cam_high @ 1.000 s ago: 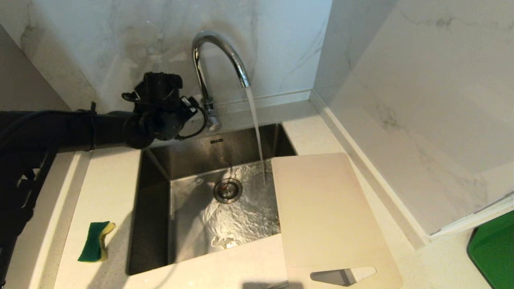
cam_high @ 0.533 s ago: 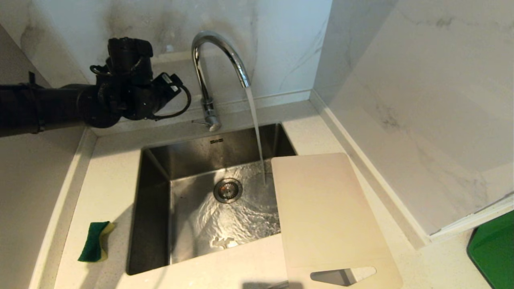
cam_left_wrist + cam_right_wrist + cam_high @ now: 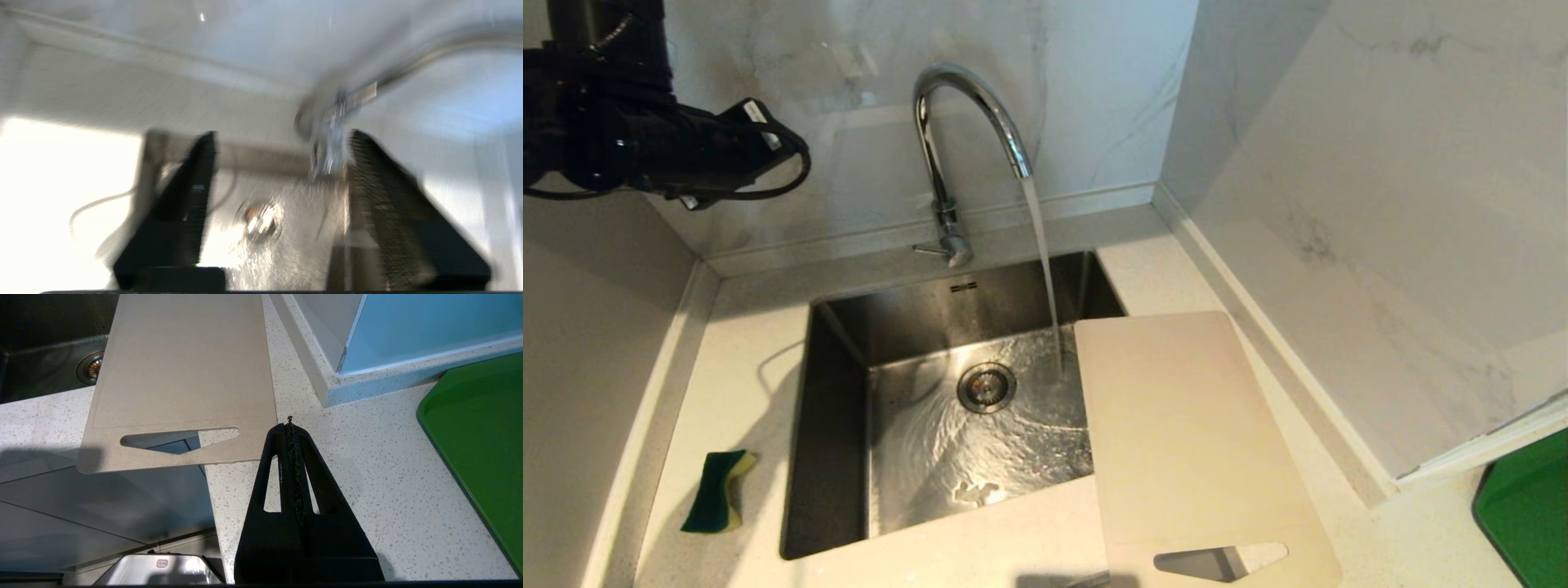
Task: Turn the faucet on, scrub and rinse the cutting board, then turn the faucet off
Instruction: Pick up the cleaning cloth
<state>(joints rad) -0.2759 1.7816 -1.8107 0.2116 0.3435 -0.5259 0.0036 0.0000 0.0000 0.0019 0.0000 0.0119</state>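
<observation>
Water ran from the faucet (image 3: 968,122) into the sink (image 3: 837,408), striking the basin just beside the cutting board's (image 3: 1184,441) left edge. The board lay flat at four o'clock from the drain (image 3: 986,386), bridging the sink's right rim and the counter (image 3: 743,343) (its handle cutout nearest the robot). The left gripper (image 3: 278,163) hung high at ten o'clock, jaws parted and empty. The right gripper (image 3: 290,424) hovered over the counter near the board's handle end, jaws pressed together, empty. A sponge (image 3: 717,490) sat at eight o'clock.
</observation>
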